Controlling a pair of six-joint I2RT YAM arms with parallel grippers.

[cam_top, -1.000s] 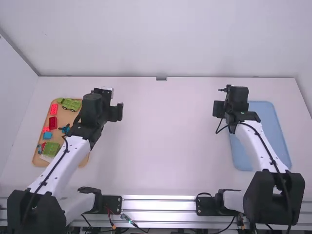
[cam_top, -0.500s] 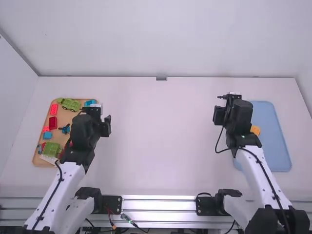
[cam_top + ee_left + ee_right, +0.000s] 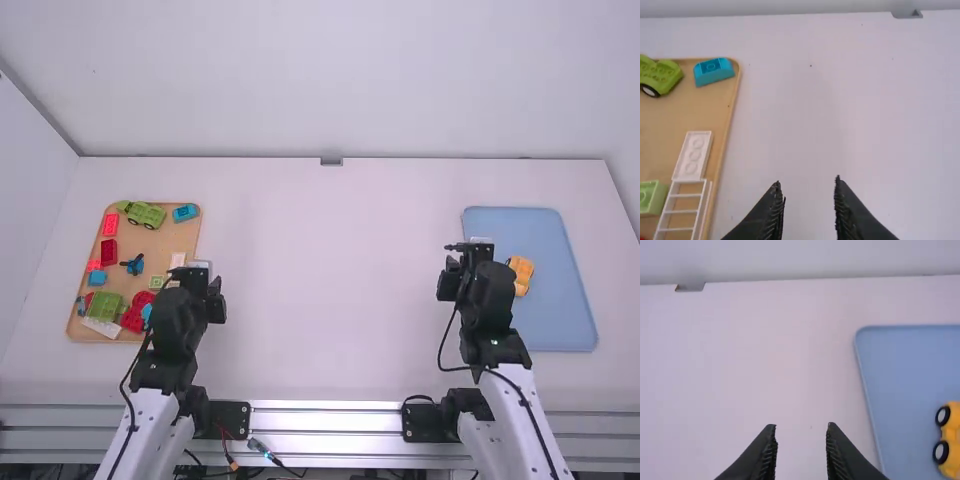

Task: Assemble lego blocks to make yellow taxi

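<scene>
My left gripper (image 3: pixel 200 272) is over the right edge of the wooden tray (image 3: pixel 190 232) in the high view; in the left wrist view the left gripper (image 3: pixel 809 207) stands open with nothing between its fingers. My right gripper (image 3: pixel 465 262) is by the left edge of the blue tray (image 3: pixel 560 310); the right wrist view has the right gripper (image 3: pixel 801 450) open and holding nothing. A yellow wheeled toy car (image 3: pixel 521 274) lies in the blue tray, to the right of the right gripper. Its black wheels face left in the right wrist view.
The wooden tray at the left holds a green vehicle (image 3: pixel 143 214), a blue block (image 3: pixel 185 212), a dark red block (image 3: pixel 109 251), a white block (image 3: pixel 692 155) and several other pieces. A wall (image 3: pixel 330 80) rises behind the table (image 3: pixel 340 280).
Both arms have drawn back toward their bases, the left gripper also moving somewhat left. This has uncovered the yellow car on the blue tray and more pieces on the wooden tray.
</scene>
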